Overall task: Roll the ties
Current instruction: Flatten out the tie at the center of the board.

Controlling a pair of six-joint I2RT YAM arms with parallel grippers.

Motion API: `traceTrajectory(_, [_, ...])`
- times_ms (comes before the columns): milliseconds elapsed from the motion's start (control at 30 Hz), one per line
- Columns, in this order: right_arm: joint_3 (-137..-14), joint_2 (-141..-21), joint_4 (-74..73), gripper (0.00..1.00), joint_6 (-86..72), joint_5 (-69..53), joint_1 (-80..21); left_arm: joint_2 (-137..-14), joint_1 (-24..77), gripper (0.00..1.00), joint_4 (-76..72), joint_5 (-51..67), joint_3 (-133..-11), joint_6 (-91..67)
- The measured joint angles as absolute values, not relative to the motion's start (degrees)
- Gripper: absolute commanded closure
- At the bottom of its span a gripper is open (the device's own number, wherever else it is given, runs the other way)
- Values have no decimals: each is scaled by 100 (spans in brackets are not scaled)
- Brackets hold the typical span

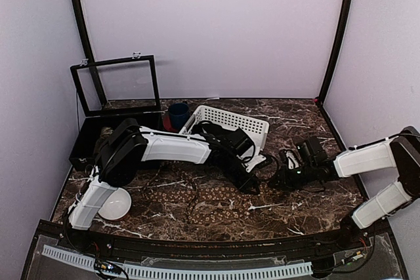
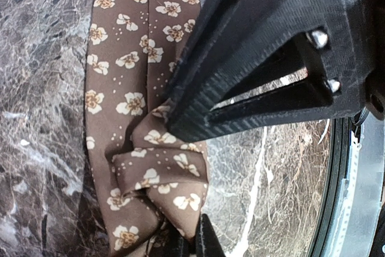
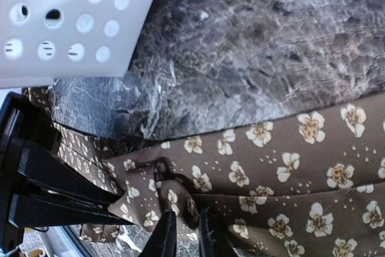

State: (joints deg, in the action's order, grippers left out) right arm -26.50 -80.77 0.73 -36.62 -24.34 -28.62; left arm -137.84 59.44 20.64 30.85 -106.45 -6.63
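The tie (image 1: 203,198) lies stretched across the dark marble tabletop (image 1: 295,122), running left to right just in front of the arms, brown with small pale flowers. Both arms are in over its right end. The left gripper (image 2: 192,242) reaches well across from its side, and its jaws are tight together on a crumpled bunch of the cloth. Coming in from the other side, the right gripper (image 3: 185,233) meets it tip to tip. Its jaws stand nearly closed, with a puckered fold of the tie caught between them. The two sets of jaws sit just beside each other on that same gathered end, and the cloth is folded over itself there in several creases. The rest of the tie lies flat and unrolled towards the left. Behind the grippers sits a white perforated basket (image 1: 226,119), with a blue cup (image 1: 178,113) at its left corner. Further left is a black box (image 1: 98,139) with its lid up.
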Motion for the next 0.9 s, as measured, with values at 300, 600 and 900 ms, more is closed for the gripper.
traceTrajectory(300, [-2945,-8090,-311,78,-3548,-2080,-3068,-13784,5942,100,2058,3098,-10641,-663])
traceTrajectory(600, [-3295,-8315,-622,78,-3450,-1496,-3494,-13784,5935,100,1981,3144,-10600,-663])
traceTrajectory(900, [-3708,-8656,-829,90,-3463,-392,-4038,-13784,5889,100,1977,3234,-10567,-663])
